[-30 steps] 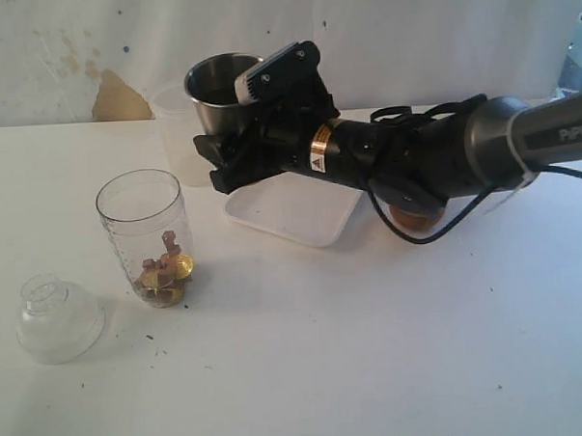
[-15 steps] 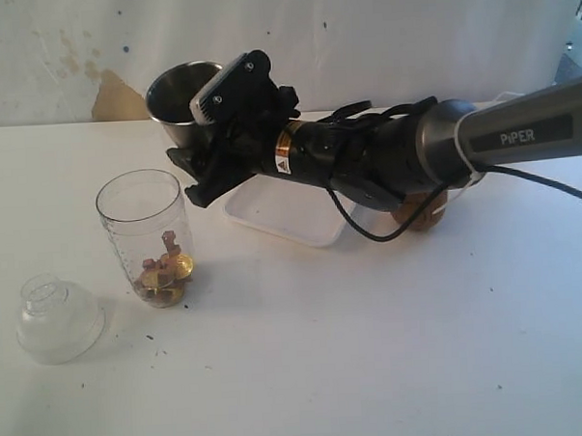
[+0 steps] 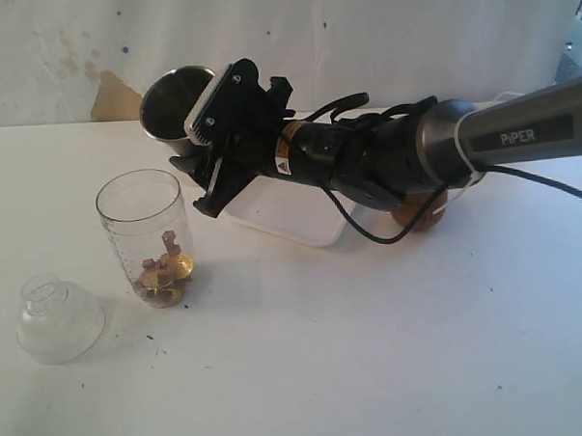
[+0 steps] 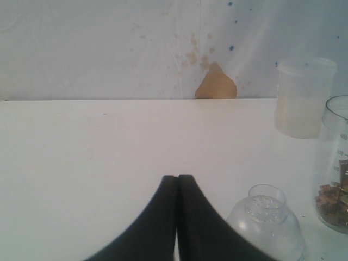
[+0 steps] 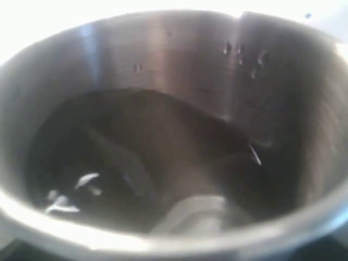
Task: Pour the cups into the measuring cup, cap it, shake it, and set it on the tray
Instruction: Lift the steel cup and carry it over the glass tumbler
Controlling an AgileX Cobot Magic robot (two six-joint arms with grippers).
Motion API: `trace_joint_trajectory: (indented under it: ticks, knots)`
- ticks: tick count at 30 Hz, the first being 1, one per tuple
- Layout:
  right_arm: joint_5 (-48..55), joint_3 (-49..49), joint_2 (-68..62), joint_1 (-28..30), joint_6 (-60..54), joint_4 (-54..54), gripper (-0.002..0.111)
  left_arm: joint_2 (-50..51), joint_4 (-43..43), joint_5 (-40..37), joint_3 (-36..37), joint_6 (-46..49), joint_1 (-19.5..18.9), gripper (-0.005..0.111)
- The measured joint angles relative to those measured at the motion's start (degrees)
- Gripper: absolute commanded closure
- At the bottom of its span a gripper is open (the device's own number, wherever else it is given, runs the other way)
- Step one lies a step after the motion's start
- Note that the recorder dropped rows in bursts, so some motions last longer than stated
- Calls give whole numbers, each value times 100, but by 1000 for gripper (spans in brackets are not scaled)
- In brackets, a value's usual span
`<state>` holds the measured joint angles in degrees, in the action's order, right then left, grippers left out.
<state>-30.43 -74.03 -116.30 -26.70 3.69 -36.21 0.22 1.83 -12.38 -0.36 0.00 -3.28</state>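
Tabletop scene, white table (image 3: 394,368) against a stained white wall (image 3: 408,29). The right gripper (image 3: 206,144), black and reaching in from three o'clock across the middle, has its jaws spread wide and clamped on the steel tumbler (image 3: 173,102). This cup is held in the air at about eleven o'clock in the exterior view and tilted, its open mouth leaning toward the ten o'clock side. It hangs just to the one o'clock side of the measuring cup (image 3: 142,234).

The measuring cup stands upright on the table at nine o'clock, uncapped, with small gold and pinkish pieces heaped in its bottom. The clear domed cap (image 3: 56,320) sits apart from it at its seven o'clock, narrow neck upward.

The white tray (image 3: 296,218) lies flat near the centre, at three o'clock from the measuring cup, partly covered by the right arm (image 3: 443,153). The brown wooden cup (image 3: 424,214) peeks out from behind that arm, at the tray's three o'clock.

The right wrist view looks straight into the tumbler's shiny bowl; a few pale glints lie low inside, too blurred to name.

The left gripper (image 4: 178,182) appears only in its own wrist view: black fingers pressed together, holding nothing, over bare table, with the domed cap just beside them and a frosted plastic cup (image 4: 303,95) farther off by the wall.
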Motion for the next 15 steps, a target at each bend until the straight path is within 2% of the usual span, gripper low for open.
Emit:
trace_joint_trajectory:
  ticks: [15]
  knots:
    - [627, -300, -12, 0, -636, -9, 108, 0, 0, 0, 0, 0, 0, 107]
